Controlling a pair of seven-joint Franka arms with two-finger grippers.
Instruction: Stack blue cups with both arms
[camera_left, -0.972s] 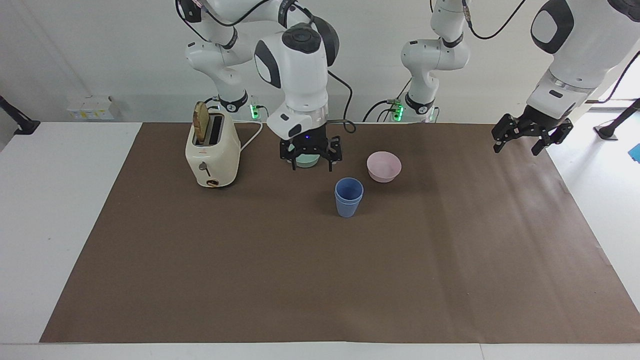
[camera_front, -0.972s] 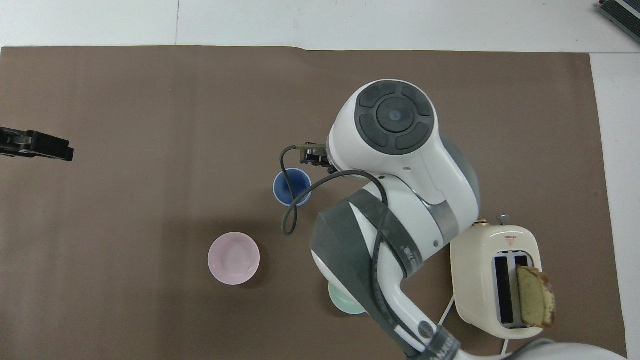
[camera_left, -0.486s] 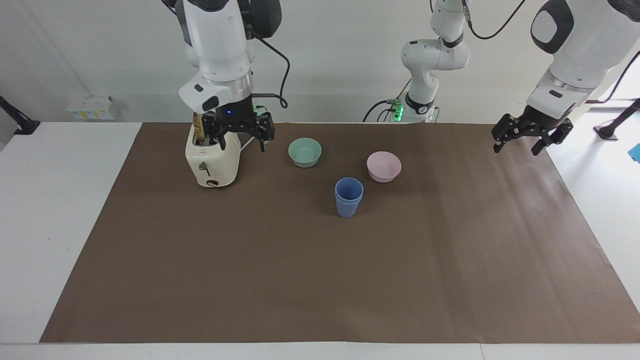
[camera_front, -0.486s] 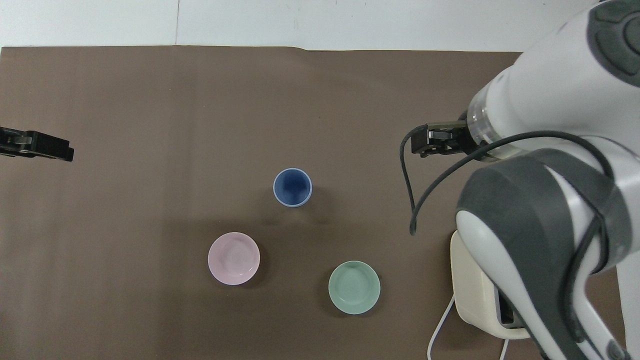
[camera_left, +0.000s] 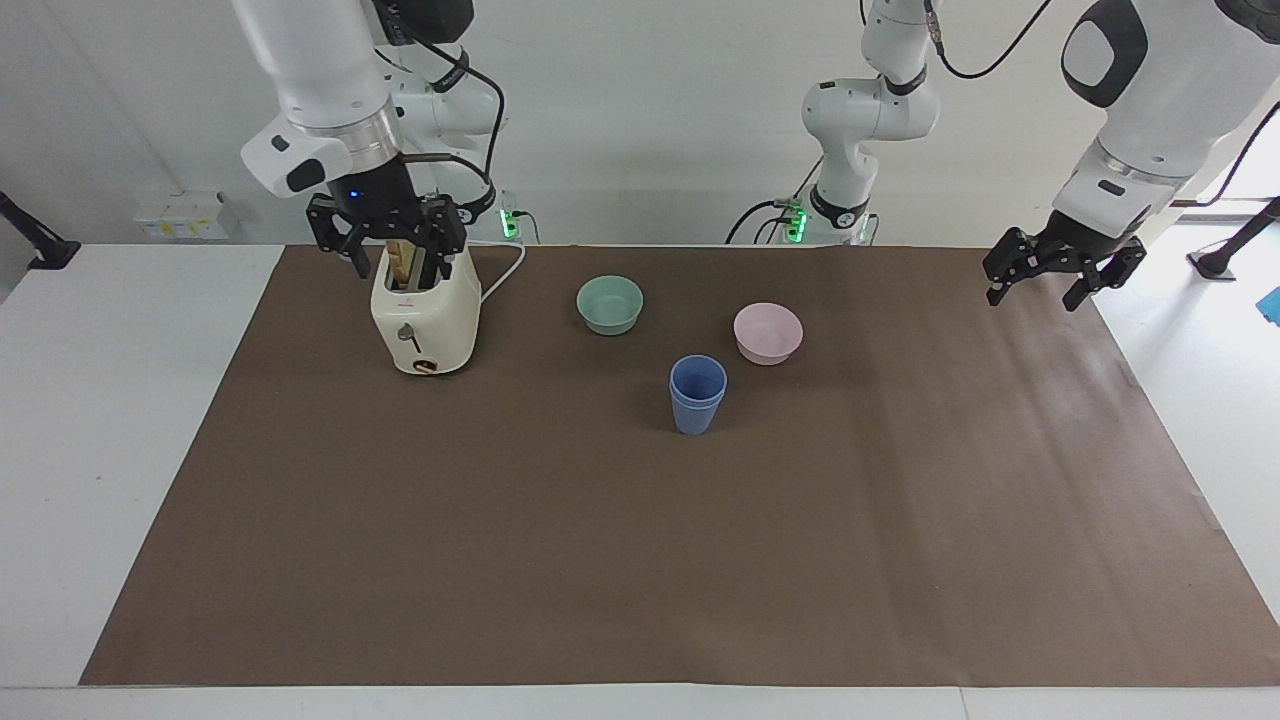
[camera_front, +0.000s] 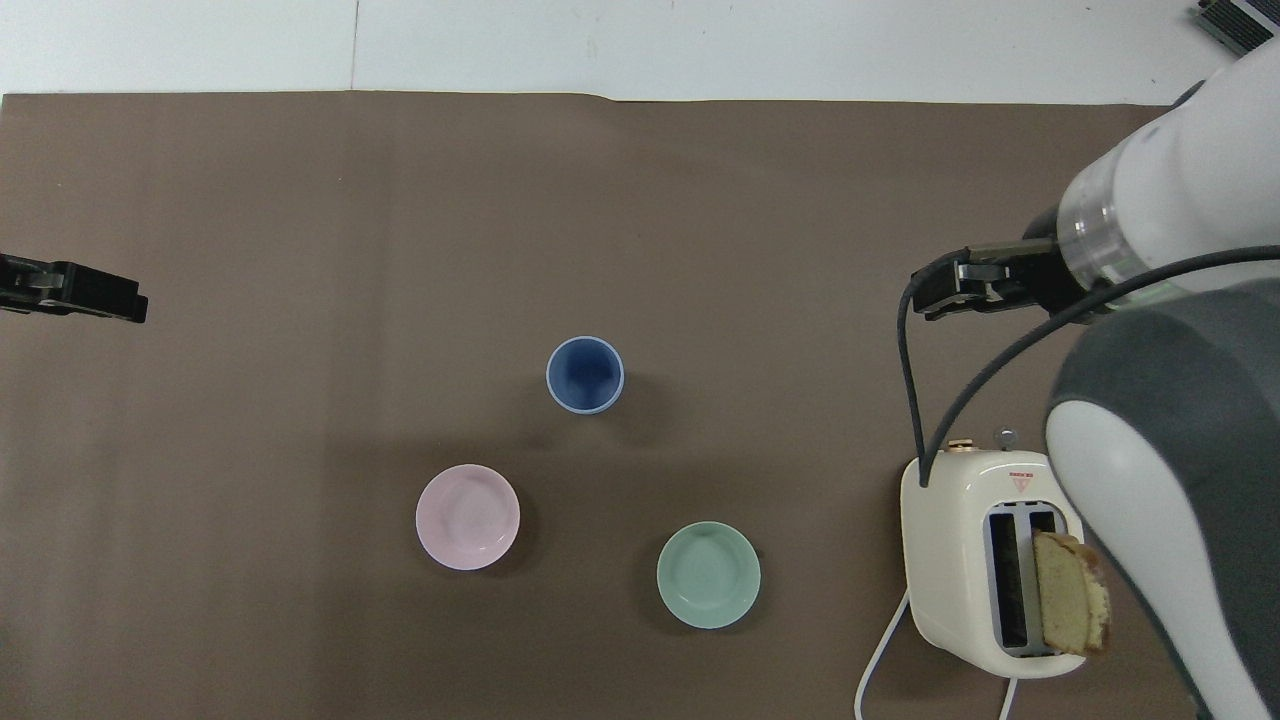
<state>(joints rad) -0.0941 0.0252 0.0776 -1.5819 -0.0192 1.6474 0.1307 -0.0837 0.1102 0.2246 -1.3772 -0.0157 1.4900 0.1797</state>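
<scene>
- Status: stacking looks done. The blue cups (camera_left: 697, 394) stand nested, one inside the other, upright on the brown mat (camera_left: 640, 560); a seam line near the rim in the facing view marks the inner cup's lip above the outer one. Nothing is left but parking the arms, as far as I can judge.
- Right gripper (camera_left: 386, 250): up in the air over the mat, farther from the robots than the toaster (camera_left: 424, 318), jaws spread, holding nothing. The cream toaster has a bread slice (camera_front: 1070, 592) standing in one slot, well nearer to the robots than the jaws. The stack is well apart from these jaws, toward the left arm's end.
- Mint-green bowl (camera_left: 610, 304): between the right gripper's jaws and the stack, nearer to the robots than the cups. Untouched, upright.
- Pink bowl (camera_left: 768, 332): just beside the stack toward the left arm's end, slightly nearer to the robots than the cups. Not part of the job.
- Cups' look: matte periwinkle blue, tapered, no handles, taller and narrower than both bowls. From overhead they show a single round mouth (camera_front: 585, 373), darker inside, with no tilt visible.
- Left gripper (camera_left: 1063, 265): waiting in the air over the mat's edge at the left arm's end, jaws parted and empty. The stack is well apart from it, with the pink bowl between.
</scene>
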